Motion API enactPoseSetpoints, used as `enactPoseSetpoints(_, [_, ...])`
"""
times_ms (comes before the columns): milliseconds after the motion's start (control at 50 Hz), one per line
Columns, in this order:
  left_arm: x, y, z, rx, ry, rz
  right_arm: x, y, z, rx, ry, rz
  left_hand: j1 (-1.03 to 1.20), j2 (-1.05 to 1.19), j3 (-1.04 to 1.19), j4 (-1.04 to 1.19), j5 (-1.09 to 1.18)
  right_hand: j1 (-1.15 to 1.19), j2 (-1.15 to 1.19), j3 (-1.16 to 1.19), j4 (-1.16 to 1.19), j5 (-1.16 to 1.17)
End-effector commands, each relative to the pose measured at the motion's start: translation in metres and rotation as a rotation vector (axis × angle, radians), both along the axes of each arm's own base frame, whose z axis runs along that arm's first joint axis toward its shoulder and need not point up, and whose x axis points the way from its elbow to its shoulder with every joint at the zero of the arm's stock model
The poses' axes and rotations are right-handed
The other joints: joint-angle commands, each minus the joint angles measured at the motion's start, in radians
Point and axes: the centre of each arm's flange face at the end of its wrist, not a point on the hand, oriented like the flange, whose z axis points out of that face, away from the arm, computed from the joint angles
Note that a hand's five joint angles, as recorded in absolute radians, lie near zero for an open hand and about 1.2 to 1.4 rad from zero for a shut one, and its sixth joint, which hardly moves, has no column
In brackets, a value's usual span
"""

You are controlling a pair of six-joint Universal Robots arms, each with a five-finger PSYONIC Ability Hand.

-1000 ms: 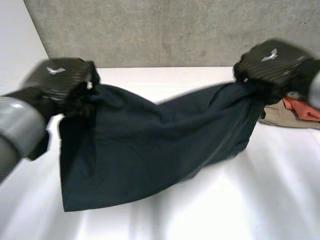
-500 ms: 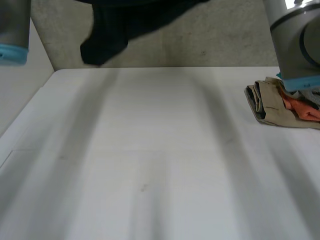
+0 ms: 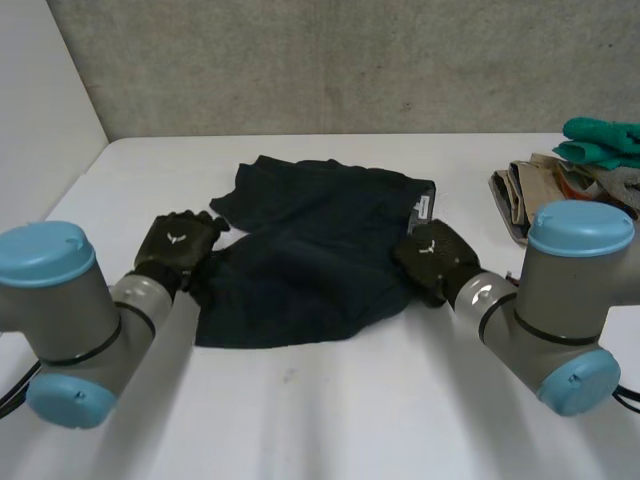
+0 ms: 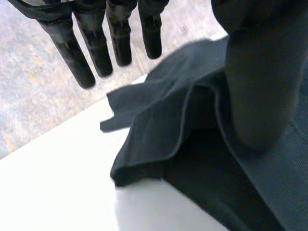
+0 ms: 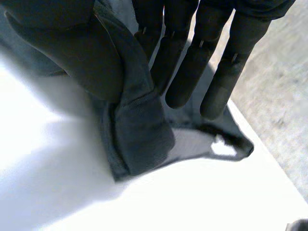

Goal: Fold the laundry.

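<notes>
A dark navy garment [image 3: 320, 245] lies crumpled on the white table [image 3: 330, 420], partly doubled over itself. My left hand [image 3: 178, 245] rests at its left edge. In the left wrist view the left hand [image 4: 96, 45] has its fingers straight and spread away from the thumb, with the garment's folded edge [image 4: 159, 130] lying loose below them. My right hand [image 3: 435, 260] is at the garment's right edge. In the right wrist view the right hand [image 5: 72, 48] pinches a fold of the garment [image 5: 139, 130] between thumb and fingers.
A pile of folded clothes stands at the table's far right: beige pieces [image 3: 518, 195] with a teal-green one [image 3: 605, 140] on top. A concrete wall [image 3: 330, 60] runs behind the table. The table's left edge runs close to my left arm.
The garment, stretched between both raised hands and swung up high, now lies on the table. The left hand's fingers have straightened off the cloth. The right hand keeps its pinch.
</notes>
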Motion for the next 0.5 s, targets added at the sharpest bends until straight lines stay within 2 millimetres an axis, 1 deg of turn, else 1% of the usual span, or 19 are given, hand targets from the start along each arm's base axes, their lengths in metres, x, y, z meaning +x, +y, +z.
enactPoseSetpoints(20, [0.008,0.027,0.025,-0.037,-0.081,-0.016,-0.010,0.004,0.007,0.033,-0.016,-0.049,-0.055,-0.079,-0.085,-0.074,-0.069,0.302,0.215,0.197,0.198,0.209])
enactPoseSetpoints(40, [0.009,0.038,0.034,-0.052,-0.080,-0.024,-0.014,0.005,0.010,0.035,-0.031,-0.063,-0.067,-0.090,-0.097,-0.085,-0.081,0.302,0.215,0.197,0.198,0.209])
enactPoseSetpoints(100, [0.010,0.053,0.043,-0.071,-0.076,-0.039,-0.016,0.007,0.012,0.041,-0.046,-0.069,-0.058,-0.082,-0.088,-0.077,-0.072,0.302,0.215,0.197,0.198,0.209])
enactPoseSetpoints(120, [0.009,0.063,0.046,-0.074,-0.076,-0.052,-0.018,0.009,0.012,0.049,-0.049,-0.074,-0.012,-0.035,-0.042,-0.030,-0.026,0.302,0.215,0.197,0.198,0.209])
enactPoseSetpoints(160, [0.009,0.071,0.046,-0.073,-0.076,-0.063,-0.020,0.011,0.011,0.055,-0.050,-0.079,0.071,0.047,0.041,0.052,0.057,0.302,0.215,0.197,0.198,0.209])
enactPoseSetpoints(180, [0.009,0.076,0.045,-0.064,-0.078,-0.070,-0.021,0.012,0.010,0.060,-0.049,-0.083,0.112,0.088,0.082,0.093,0.098,0.302,0.215,0.197,0.198,0.209])
enactPoseSetpoints(200, [0.009,0.087,0.040,-0.034,-0.088,-0.085,-0.021,0.013,0.008,0.067,-0.046,-0.083,0.208,0.184,0.178,0.190,0.194,0.302,0.215,0.197,0.198,0.209])
enactPoseSetpoints(240, [0.010,0.098,0.035,-0.003,-0.099,-0.102,-0.022,0.015,0.007,0.070,-0.042,-0.081,0.305,0.282,0.275,0.287,0.291,0.302,0.215,0.197,0.198,0.209])
enactPoseSetpoints(260, [0.009,0.107,0.029,0.033,-0.115,-0.121,-0.022,0.016,0.006,0.070,-0.040,-0.082,0.370,0.346,0.340,0.351,0.356,0.302,0.215,0.197,0.198,0.209])
enactPoseSetpoints(340, [0.004,0.125,0.017,0.096,-0.153,-0.164,-0.023,0.015,0.005,0.070,-0.040,-0.083,0.415,0.391,0.385,0.396,0.401,0.302,0.215,0.197,0.198,0.209])
enactPoseSetpoints(380, [0.003,0.125,0.011,0.117,-0.167,-0.159,-0.022,0.016,0.004,0.071,-0.039,-0.082,0.412,0.388,0.382,0.393,0.398,0.302,0.215,0.197,0.198,0.209])
enactPoseSetpoints(420, [0.002,0.121,0.006,0.128,-0.179,-0.143,-0.022,0.016,0.004,0.071,-0.039,-0.080,0.403,0.379,0.373,0.384,0.389,0.302,0.215,0.197,0.198,0.209])
enactPoseSetpoints(480, [0.001,0.104,-0.001,0.124,-0.185,-0.106,-0.021,0.017,0.003,0.074,-0.038,-0.077,0.377,0.353,0.347,0.358,0.363,0.302,0.215,0.197,0.198,0.209])
enactPoseSetpoints(500, [0.000,0.097,-0.005,0.124,-0.187,-0.097,-0.021,0.018,0.003,0.077,-0.036,-0.076,0.333,0.309,0.303,0.314,0.319,0.302,0.215,0.197,0.198,0.209])
